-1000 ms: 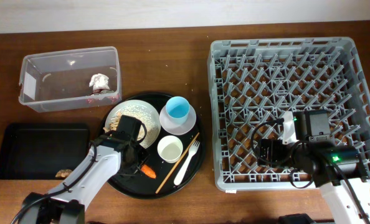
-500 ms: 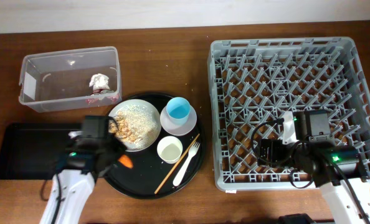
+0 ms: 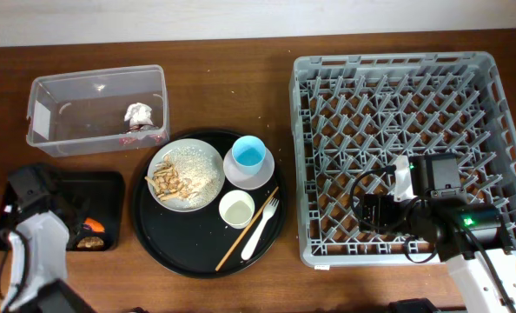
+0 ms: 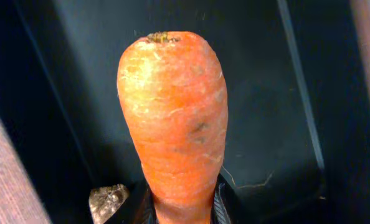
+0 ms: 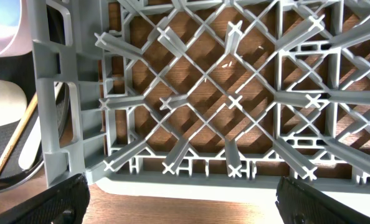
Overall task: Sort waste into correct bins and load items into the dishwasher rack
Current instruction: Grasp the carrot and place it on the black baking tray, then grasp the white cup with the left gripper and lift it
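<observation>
A: Left gripper (image 4: pixel 180 210)?
B: Clamped on the orange carrot piece (image 4: pixel 172 118), over the shallow black tray's (image 3: pixel 97 189) right end, near a brown scrap (image 4: pixel 107 200). Contact with the tray: cannot tell.
A: Right gripper (image 5: pixel 185 202)?
B: Jaws wide apart, nothing held, above the dishwasher rack (image 5: pixel 66 93), well right of that tray.

Left arm (image 3: pixel 30 252) sat down in the bottom-left corner, white forearm angled upward and the black wrist bent over to the right. The left claw (image 3: pixel 84 226) was clamped on the carrot piece (image 4: pixel 172 118), and the wrist cam only showed dark fingertips (image 4: pixel 219 202) peeking out at its lower end. Right arm (image 3: pixel 475 261) sat bottom-right with the right claw (image 5: pixel 182 202) pointing left, jaws spread wide, gripping nothing.
</observation>
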{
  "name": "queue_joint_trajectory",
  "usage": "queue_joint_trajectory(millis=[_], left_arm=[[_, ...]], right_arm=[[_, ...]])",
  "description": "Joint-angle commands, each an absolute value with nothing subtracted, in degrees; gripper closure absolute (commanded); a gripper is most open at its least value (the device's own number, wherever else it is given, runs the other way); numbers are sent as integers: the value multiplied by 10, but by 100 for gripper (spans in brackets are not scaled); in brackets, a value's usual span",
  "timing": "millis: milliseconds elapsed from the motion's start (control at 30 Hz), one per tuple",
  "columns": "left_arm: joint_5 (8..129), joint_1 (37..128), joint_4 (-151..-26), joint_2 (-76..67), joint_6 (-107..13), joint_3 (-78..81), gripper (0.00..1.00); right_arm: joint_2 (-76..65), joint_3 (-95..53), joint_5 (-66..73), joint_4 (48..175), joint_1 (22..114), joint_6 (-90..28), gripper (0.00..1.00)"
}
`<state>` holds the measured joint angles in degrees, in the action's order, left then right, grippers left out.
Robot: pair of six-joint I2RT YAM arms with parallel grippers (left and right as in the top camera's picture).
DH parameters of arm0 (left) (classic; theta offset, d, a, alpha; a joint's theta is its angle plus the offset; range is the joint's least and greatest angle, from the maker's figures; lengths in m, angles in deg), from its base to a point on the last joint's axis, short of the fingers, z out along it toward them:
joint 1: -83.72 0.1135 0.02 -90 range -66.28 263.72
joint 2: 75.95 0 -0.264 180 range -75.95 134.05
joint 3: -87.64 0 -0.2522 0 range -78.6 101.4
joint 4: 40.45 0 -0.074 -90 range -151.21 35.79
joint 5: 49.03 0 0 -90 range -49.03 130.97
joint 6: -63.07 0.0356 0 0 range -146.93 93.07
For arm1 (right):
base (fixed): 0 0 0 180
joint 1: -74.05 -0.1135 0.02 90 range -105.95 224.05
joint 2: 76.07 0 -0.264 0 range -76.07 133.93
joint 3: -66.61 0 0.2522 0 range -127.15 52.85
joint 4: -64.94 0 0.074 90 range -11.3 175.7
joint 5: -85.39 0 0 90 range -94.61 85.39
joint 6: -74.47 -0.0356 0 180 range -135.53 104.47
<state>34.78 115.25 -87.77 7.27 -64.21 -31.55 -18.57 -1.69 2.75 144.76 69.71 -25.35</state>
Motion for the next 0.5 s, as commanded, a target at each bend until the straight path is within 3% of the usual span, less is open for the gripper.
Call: queue_joint_trajectory(millis=[0,100,200,333,467], left_arm=[[374,1155,-874,88,-633,-303,74],[413,1155,-900,86,-592,-278,48],[415,1155,-980,86,-580,-207,38],[513,1130,-1087,86,-540,-108,36],[552,987,-1108,86,-502,-105,43]], right_arm=[[-187,-25,22,1448,696,-248,2],[-187,-25,22,1447,696,-248,2],[-187,-25,22,1447,696,-248,2],[-187,-25,22,1445,696,-248,2],[-187,-25,22,1445,696,-248,2]])
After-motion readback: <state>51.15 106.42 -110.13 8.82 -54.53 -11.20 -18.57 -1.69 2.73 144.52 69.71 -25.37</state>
